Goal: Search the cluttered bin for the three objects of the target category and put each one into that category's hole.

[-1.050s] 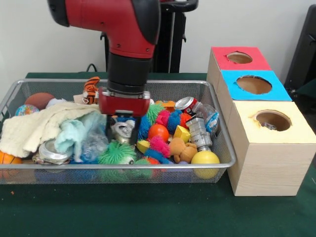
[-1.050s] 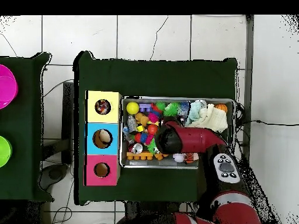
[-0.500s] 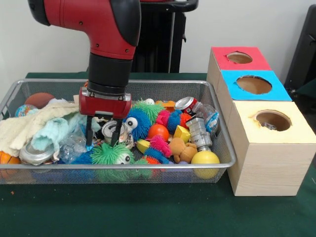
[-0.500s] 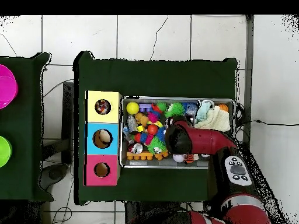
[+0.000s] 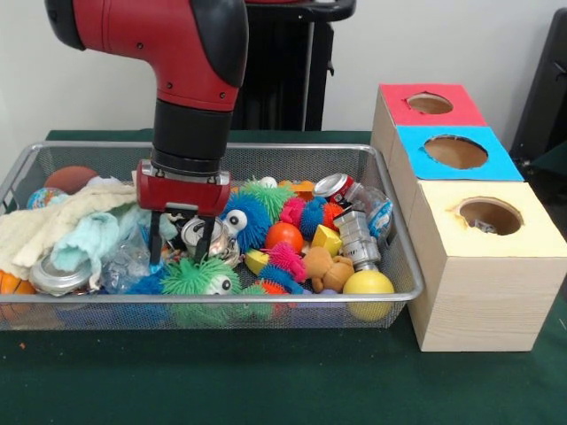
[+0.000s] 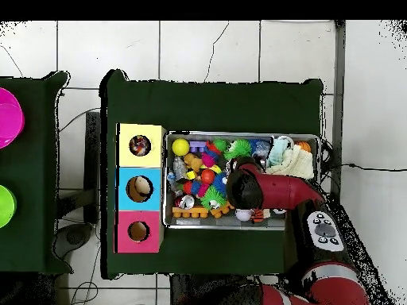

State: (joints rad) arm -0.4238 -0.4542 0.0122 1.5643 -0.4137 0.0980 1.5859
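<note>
Front view, left to right. At the left end of the wire bin you see a cream towel and a pale blue cloth draped over the clutter, with a flat metal lid below them. Next comes the hand: its two dark fingers are spread apart and hold nothing, hanging low over a small silver can that lies between a green spiky toy and a blue fuzzy toy. One finger seems to sit at the can's edge; contact cannot be confirmed.

Which category is wanted is not shown; if cans, treat this one as light, rigid and slippery, and close across its round wall, not its rim. Two more metal items lie further right: a red-topped can and a grey cylinder, near a yellow ball.

At the far right, on the desk, stand three boxes: the yellow box, the blue box and the red box, each with one hole.
</note>
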